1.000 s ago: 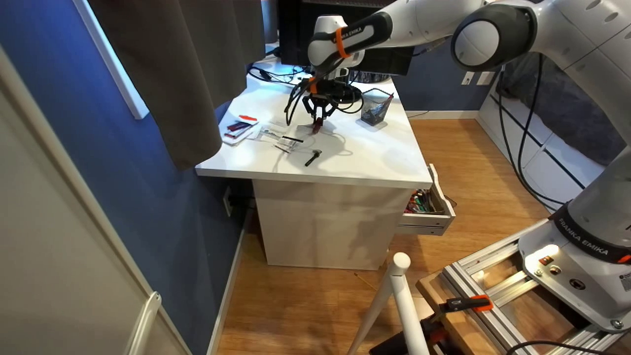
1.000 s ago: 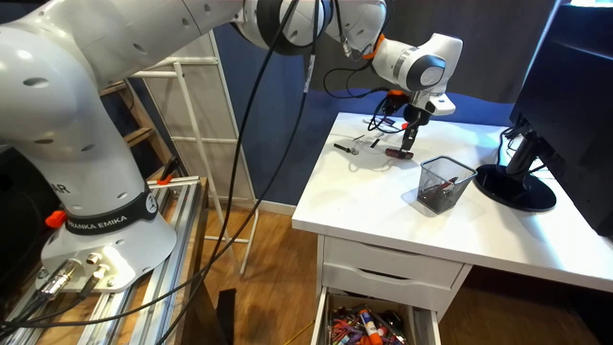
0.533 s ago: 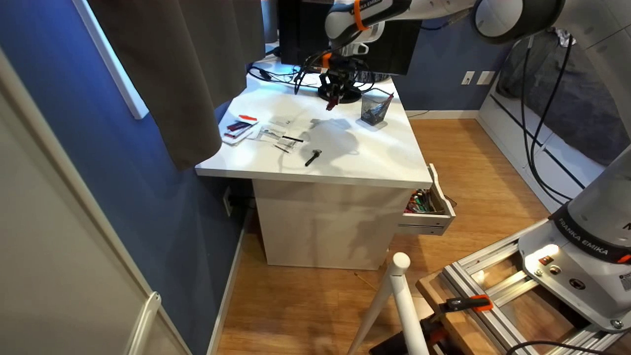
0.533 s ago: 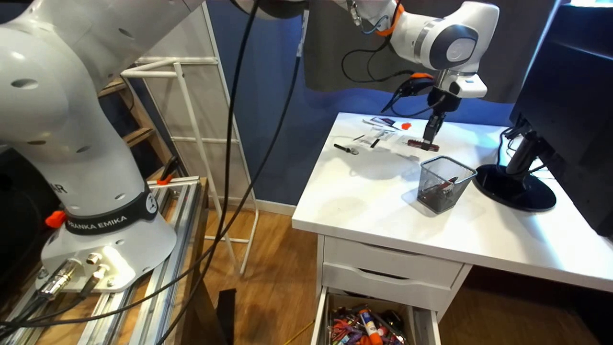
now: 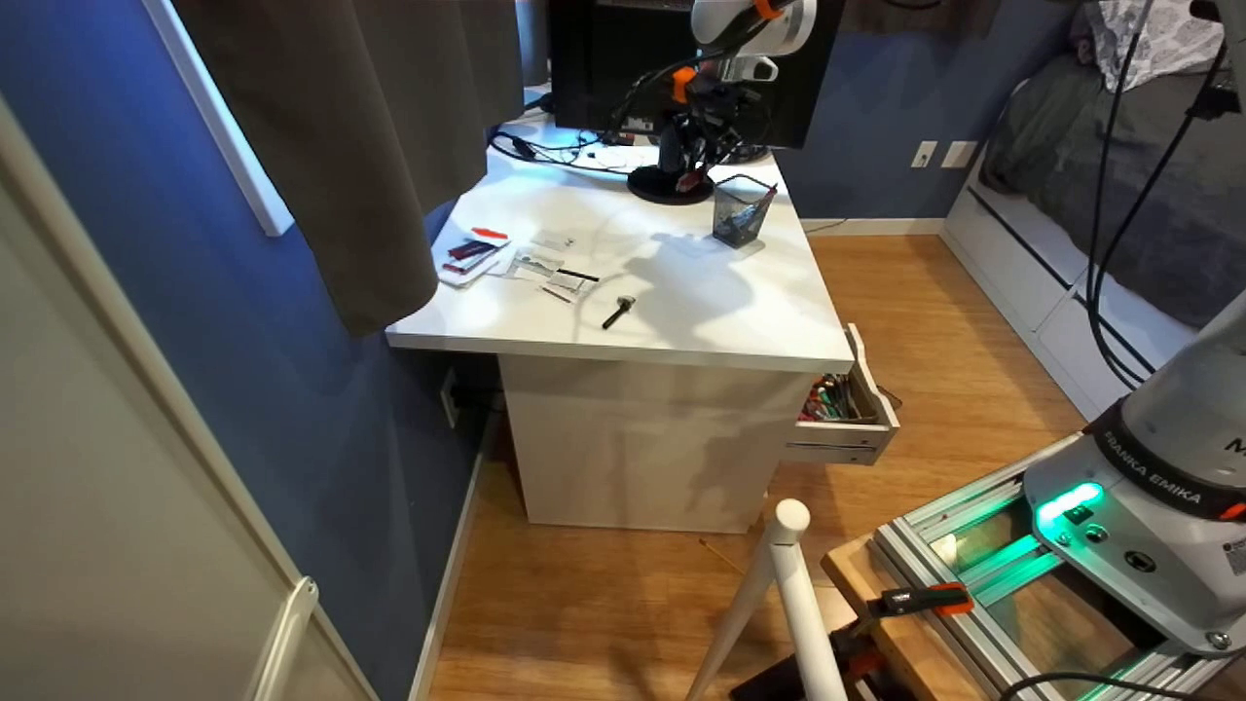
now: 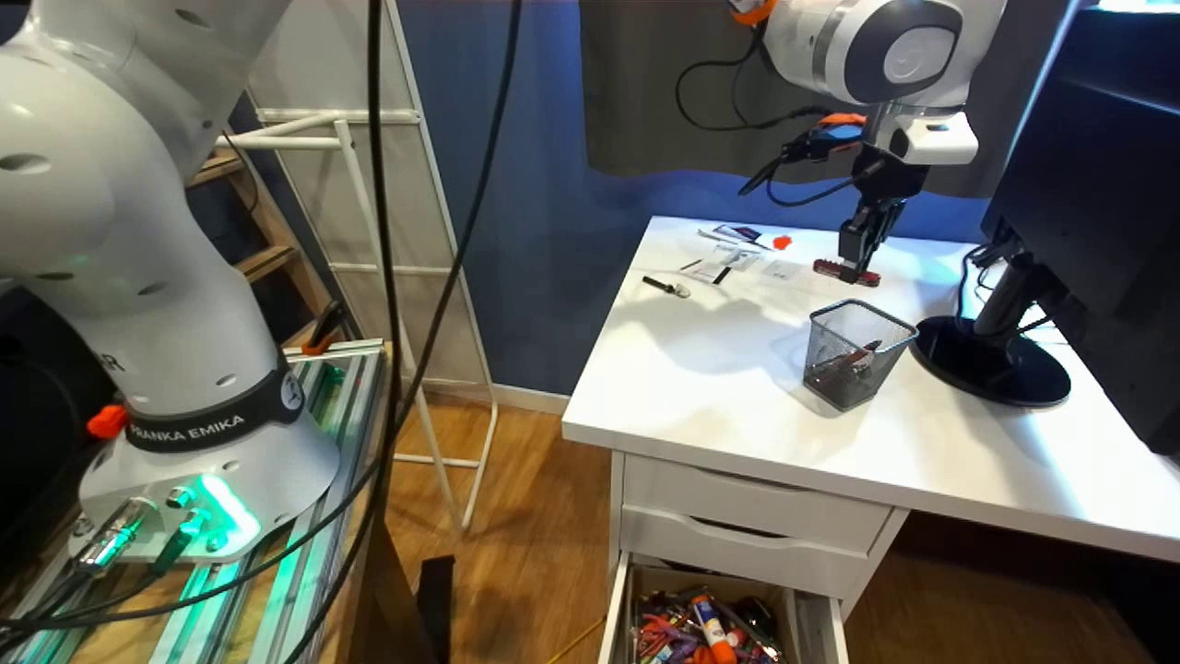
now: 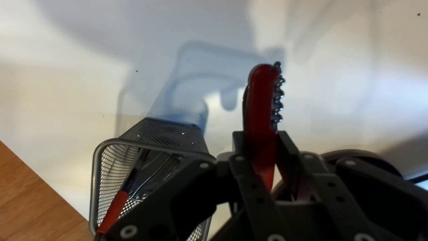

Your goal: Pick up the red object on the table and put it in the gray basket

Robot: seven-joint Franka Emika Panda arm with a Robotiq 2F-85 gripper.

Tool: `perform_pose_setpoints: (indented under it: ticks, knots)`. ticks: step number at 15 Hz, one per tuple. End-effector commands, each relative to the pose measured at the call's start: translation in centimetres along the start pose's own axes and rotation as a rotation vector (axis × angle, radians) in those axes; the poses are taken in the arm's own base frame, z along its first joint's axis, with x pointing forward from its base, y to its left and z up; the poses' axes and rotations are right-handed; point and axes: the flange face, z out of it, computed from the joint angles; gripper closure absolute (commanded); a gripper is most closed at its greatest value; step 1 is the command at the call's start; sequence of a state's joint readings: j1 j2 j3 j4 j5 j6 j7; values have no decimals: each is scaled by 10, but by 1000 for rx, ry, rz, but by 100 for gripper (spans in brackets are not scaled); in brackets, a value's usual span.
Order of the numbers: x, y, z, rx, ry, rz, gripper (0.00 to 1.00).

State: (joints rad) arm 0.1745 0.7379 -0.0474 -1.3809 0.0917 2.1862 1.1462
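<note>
The red object (image 6: 830,268) is slim, with a row of shiny dark metal bumps along one side, as the wrist view (image 7: 262,93) shows. My gripper (image 7: 260,140) is shut on it, and its far end sticks out past the fingertips. In both exterior views, the gripper (image 6: 859,269) holds it above the table. The gray basket (image 6: 828,352) is an open, square, tapered mesh container standing upright on the table. It lies left of the fingers in the wrist view (image 7: 153,146), partly hidden by them. The red object is beside the basket, not over its opening.
Inside the basket is a red-and-dark stick (image 7: 115,207) with other dark items. A monitor with a round black base (image 6: 996,378) stands close to the basket. Papers and dark pens (image 5: 472,255) and a black-handled item (image 5: 617,312) lie on the white table (image 5: 759,312).
My gripper has lifted the red object off the table and carried it toward the basket and the monitor base. The base light has turned from white to green. The basket has not moved.
</note>
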Motion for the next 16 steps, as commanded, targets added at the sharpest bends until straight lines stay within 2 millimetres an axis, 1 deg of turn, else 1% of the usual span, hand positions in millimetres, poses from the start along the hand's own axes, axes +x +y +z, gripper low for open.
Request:
perform_pose_setpoints:
  ticks: [1, 4, 8, 12, 16]
  knots:
    - [-1, 32, -18, 16, 4, 99, 93]
    - [7, 51, -22, 4, 13, 192, 93]
    - [16, 68, -26, 5, 12, 284, 93]
    - [28, 80, -21, -10, 17, 390, 94]
    - [40, 88, -13, -28, 33, 497, 94]
